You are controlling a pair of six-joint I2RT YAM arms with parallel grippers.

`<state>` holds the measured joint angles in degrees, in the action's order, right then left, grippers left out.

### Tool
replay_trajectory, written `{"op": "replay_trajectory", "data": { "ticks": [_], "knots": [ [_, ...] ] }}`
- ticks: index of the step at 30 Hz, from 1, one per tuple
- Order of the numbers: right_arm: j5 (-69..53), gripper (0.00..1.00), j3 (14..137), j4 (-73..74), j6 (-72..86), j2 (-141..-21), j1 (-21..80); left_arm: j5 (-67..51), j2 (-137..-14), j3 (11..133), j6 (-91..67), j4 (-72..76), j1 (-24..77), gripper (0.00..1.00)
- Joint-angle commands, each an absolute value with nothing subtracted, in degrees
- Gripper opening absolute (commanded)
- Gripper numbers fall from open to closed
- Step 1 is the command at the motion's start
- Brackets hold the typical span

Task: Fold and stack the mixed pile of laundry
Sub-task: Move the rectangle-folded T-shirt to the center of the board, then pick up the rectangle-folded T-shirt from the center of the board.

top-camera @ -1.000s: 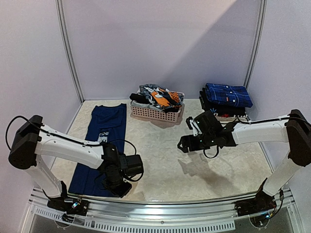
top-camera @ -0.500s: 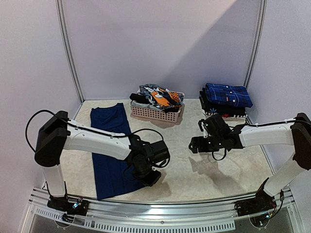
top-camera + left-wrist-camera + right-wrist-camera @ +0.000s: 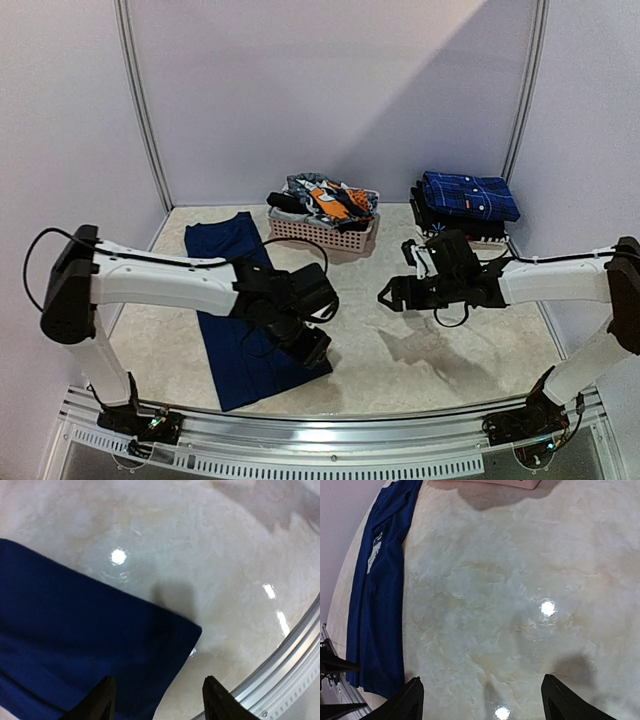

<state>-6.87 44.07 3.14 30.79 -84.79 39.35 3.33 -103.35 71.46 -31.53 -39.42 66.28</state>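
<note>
Stack done, desk's far-right corner | navy T-shirt half-folded near left edge | pile waits in basket | left claw, right claw apart

Arms: two, left arm and right arm. Grippers: two, left gripper and right gripper, two fingers apiece, four fingers in all. Table: one. Basket: one, pink, slatted. Heap of clothes in it: one heap; pieces tangled, at least three patterns seen, exact number not countable. Navy shirt flat on the table: one. Stack of folded clothes: one; one blue checked piece on top, dark layers beneath, number of layers unclear.
</note>
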Motion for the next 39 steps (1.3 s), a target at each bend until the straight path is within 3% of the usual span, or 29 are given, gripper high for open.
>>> {"op": "replay_trajectory", "data": {
  "ticks": [1,7,18,34,39],
  "knots": [
    [-15.6,0.81,47.0,0.5,30.5,-88.8,40.7,11.3,-93.4,66.5,-32.0,-45.6,68.1,0.6],
    [-21.1,0.78,49.3,-2.4,32.4,-93.5,45.0,13.8,-85.1,59.0,-31.7,-54.2,72.8,0.56],
    [-18.3,0.76,51.3,3.8,34.6,-95.8,55.1,12.6,-79.5,52.1,-39.7,-63.9,79.6,0.51],
    [-16.9,0.75,52.5,4.4,35.9,-97.6,57.0,10.1,-84.6,42.7,-44.6,-53.1,82.3,0.47],
    [-16.5,0.74,53.3,4.4,36.2,-98.3,57.5,9.9,-86.7,41.8,-43.8,-51.0,82.4,0.4]
  ]
}}
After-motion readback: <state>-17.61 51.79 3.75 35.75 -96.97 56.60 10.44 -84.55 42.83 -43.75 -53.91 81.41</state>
